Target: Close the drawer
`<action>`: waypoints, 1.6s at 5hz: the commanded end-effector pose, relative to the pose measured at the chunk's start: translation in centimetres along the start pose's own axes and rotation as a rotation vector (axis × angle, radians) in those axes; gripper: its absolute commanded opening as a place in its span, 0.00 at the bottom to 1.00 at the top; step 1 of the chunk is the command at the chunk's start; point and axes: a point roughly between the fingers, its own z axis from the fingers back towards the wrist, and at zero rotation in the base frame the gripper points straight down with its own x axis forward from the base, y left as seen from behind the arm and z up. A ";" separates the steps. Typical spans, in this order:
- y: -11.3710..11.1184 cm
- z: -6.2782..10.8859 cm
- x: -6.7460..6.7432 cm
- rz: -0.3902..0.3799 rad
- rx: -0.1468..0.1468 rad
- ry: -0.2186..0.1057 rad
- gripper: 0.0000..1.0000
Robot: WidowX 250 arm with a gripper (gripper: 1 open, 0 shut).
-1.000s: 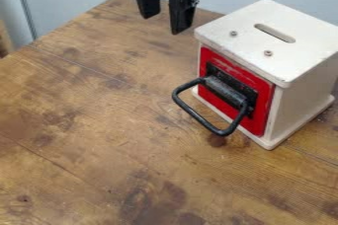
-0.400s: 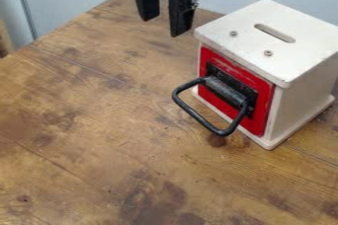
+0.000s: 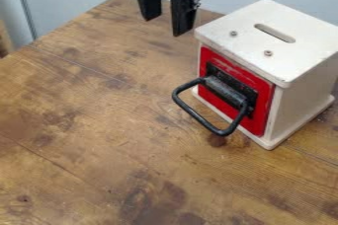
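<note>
The drawer [image 3: 235, 86] showed a glossy red front, black plate and rounded black loop handle [image 3: 205, 111]. The gripper [image 3: 166, 12] hung open, empty.

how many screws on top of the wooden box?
2 visible on the wooden box: one screw near the top's left corner, one screw near the front edge, both beside the slot. Too small to rule out others.

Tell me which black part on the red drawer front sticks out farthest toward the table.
The large black loop handle. It juts out from the red drawer front panel over the wooden table, while the black plate lies flat against the panel.
</note>
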 end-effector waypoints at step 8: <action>0.0 2.9 0.4 -0.010 0.017 -0.071 1.00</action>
